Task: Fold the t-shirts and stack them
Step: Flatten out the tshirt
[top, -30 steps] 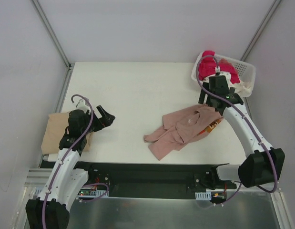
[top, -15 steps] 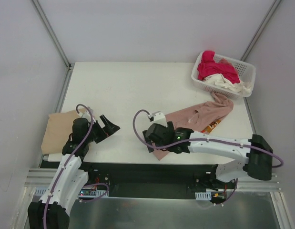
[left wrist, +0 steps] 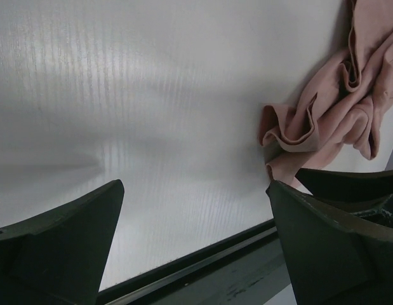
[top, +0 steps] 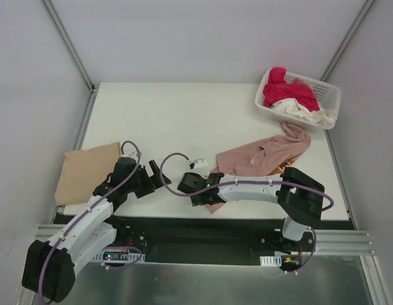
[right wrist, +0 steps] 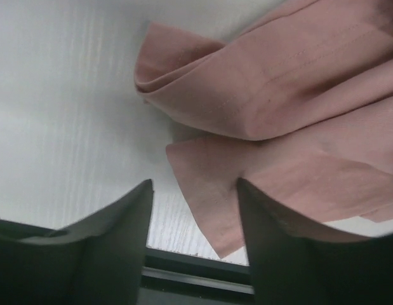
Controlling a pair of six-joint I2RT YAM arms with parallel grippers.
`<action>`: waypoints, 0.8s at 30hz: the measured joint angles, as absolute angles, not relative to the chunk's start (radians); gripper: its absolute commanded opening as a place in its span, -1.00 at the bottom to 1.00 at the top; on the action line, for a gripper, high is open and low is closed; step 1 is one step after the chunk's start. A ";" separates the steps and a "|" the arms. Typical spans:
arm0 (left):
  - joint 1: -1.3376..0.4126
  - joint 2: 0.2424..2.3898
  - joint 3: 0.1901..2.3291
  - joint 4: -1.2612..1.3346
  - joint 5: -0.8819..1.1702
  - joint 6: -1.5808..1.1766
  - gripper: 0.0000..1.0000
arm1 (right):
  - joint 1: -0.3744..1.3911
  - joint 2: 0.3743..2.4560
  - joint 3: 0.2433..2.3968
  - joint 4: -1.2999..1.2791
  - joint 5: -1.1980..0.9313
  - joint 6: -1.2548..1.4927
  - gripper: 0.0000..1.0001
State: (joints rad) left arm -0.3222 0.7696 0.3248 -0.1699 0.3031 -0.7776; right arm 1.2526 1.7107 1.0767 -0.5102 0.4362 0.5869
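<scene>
Reaching across from its base on the right, your right gripper (right wrist: 195, 184) sat low at the near edge of the counter (top: 177, 121). Its jaws were parted, though not wide, and the near corner of the dusty pink t-shirt (top: 263, 155) lay flat between them with no cloth pinched. That shirt lay crumpled on the right half of the counter, running from that corner toward the white basket (top: 329, 95), its far end close against the basket's near wall. Your left gripper (left wrist: 195, 187) hung just beside the right one, jaws spread fully and holding nothing, over bare counter with the pink folds ahead of it. The tan t-shirt (top: 88, 173) lay folded flat at the counter's left edge. In the basket, at the far right corner, a magenta-red t-shirt (top: 282, 89) was heaped beside a cream t-shirt (top: 304, 113).
</scene>
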 measured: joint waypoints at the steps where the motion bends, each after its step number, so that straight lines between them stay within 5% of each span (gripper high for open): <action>1: -0.329 0.786 0.326 -0.171 0.299 -0.779 0.99 | 1.253 1.719 1.076 -0.509 0.436 0.595 -0.16; 6: -0.354 0.826 0.338 -0.171 0.274 -0.797 0.99 | 1.253 1.720 1.058 -0.517 0.465 0.635 -0.28; 10: -0.392 0.841 0.356 -0.170 0.252 -0.804 0.99 | 1.253 1.708 1.034 -0.536 0.500 0.652 -0.07; 16: -0.434 0.867 0.374 -0.170 0.232 -0.813 0.99 | 1.250 1.707 1.018 -0.525 0.495 0.643 -0.05; 18: -0.440 0.880 0.377 -0.170 0.223 -0.820 0.99 | 1.250 1.708 1.011 -0.504 0.473 0.636 -0.14; 24: -0.473 0.911 0.395 -0.170 0.216 -0.826 0.99 | 1.248 1.708 0.994 -0.454 0.450 0.615 -0.96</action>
